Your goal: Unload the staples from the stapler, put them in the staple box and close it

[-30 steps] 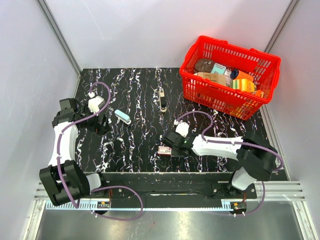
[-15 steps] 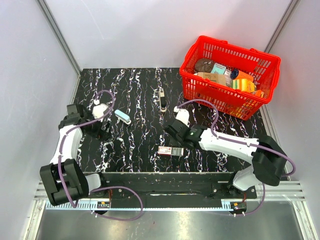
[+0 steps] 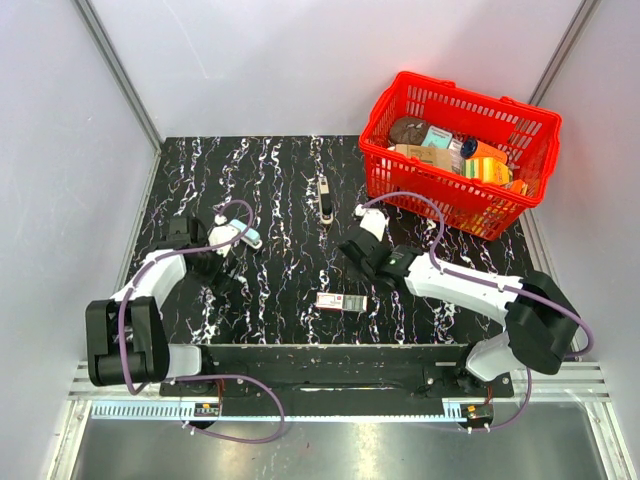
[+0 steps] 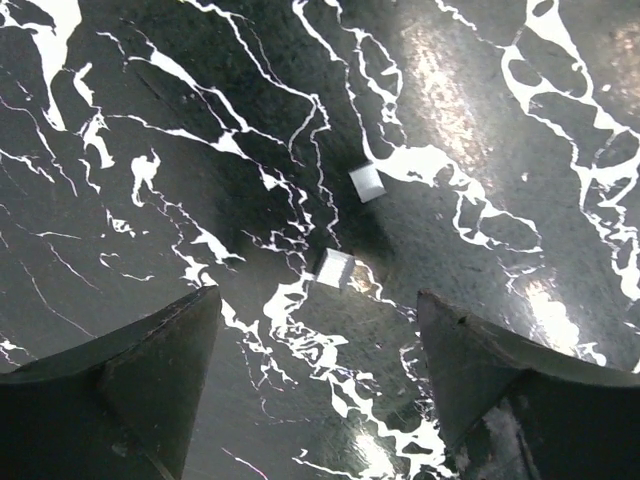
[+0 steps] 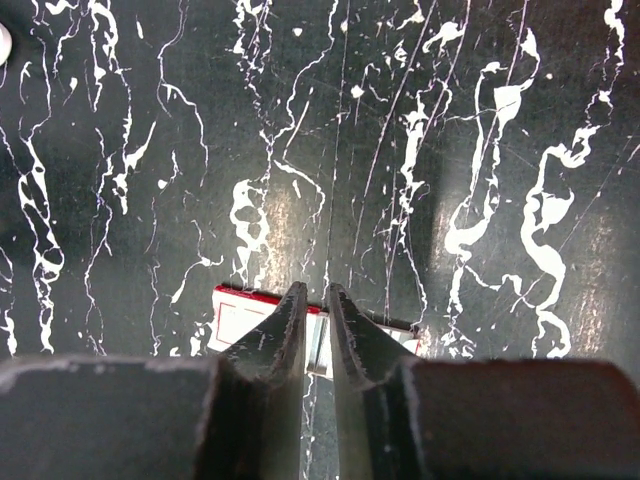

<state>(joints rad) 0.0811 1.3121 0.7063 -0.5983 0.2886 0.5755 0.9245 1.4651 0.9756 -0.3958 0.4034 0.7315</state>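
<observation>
The light-blue stapler (image 3: 249, 237) lies on the black marbled mat at the left, partly behind my left wrist's cable. My left gripper (image 3: 215, 268) is just near of it, low over the mat. In the left wrist view it is open (image 4: 318, 295) and empty, and two small silvery-white bits (image 4: 366, 183) (image 4: 333, 268) lie on the mat ahead of it. The stapler is out of that view. My right gripper (image 3: 353, 254) is at mid-mat. In the right wrist view its fingers are shut (image 5: 312, 288), with nothing between them.
A small red-and-white box (image 3: 342, 300) lies near the front edge of the mat, and shows under my right fingers (image 5: 240, 318). A slim black-and-silver object (image 3: 324, 198) lies at mid-back. A red basket (image 3: 395, 180) with groceries stands at the back right.
My right gripper has moved up and away from the red-and-white box. My left gripper has swung right and down, close to the stapler.
</observation>
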